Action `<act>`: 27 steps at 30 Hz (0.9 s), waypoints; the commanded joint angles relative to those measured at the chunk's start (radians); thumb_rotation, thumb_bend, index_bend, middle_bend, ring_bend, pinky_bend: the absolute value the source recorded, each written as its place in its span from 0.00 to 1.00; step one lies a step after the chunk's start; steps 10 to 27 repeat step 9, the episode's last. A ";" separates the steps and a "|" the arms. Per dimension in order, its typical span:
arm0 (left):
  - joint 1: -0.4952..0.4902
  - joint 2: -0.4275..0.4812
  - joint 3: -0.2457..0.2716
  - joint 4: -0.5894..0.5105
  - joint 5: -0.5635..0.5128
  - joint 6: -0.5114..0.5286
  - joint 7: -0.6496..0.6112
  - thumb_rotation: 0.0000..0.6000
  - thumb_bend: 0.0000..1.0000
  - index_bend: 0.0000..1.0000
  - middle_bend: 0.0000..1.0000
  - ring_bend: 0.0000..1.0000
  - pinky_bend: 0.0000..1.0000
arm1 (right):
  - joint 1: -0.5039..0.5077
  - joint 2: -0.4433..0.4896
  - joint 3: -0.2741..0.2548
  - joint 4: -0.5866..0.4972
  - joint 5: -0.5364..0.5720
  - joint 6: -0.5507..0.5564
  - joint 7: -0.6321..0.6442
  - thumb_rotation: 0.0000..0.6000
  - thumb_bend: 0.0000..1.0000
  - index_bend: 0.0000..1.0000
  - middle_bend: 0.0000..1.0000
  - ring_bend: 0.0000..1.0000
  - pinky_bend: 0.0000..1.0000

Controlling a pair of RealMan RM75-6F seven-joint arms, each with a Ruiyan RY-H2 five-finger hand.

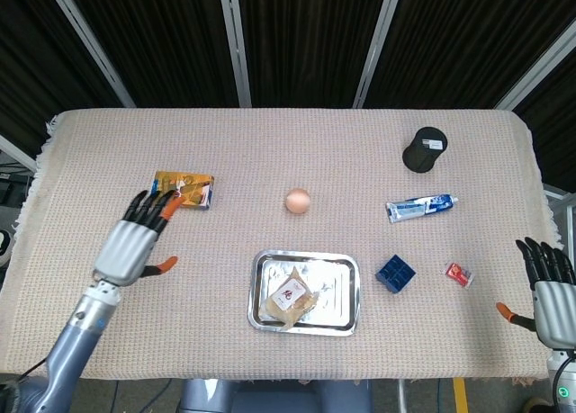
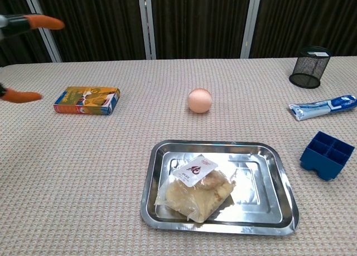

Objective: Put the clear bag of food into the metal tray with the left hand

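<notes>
Table [image 1: 360, 152] covered edge to edge in a beige woven cloth, fringed at its left end. Behind the table: dark pleated curtains [image 2: 198, 22] divided by pale vertical metal posts [image 2: 146, 22]. Below the table's near edge, grey floor with a yellow strip [image 1: 460, 395]. Lighting even, overhead; soft shadows.

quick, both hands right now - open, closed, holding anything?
Left hand: open, fingers spread, holding nothing; the clear bag of food lies in the metal tray.
Right hand: open, fingers apart, holding nothing.
</notes>
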 commanded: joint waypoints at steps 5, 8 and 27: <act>0.178 0.068 0.101 0.037 0.097 0.201 -0.133 0.90 0.20 0.06 0.00 0.00 0.00 | 0.002 -0.005 0.006 -0.007 0.013 -0.001 -0.017 1.00 0.00 0.04 0.04 0.00 0.06; 0.225 0.078 0.126 0.055 0.111 0.247 -0.152 0.90 0.20 0.07 0.00 0.00 0.00 | 0.002 -0.007 0.008 -0.009 0.014 0.002 -0.025 1.00 0.00 0.04 0.04 0.00 0.06; 0.239 0.082 0.135 0.059 0.118 0.257 -0.159 0.90 0.20 0.07 0.00 0.00 0.00 | 0.002 -0.007 0.008 -0.011 0.014 0.003 -0.028 1.00 0.00 0.04 0.04 0.00 0.06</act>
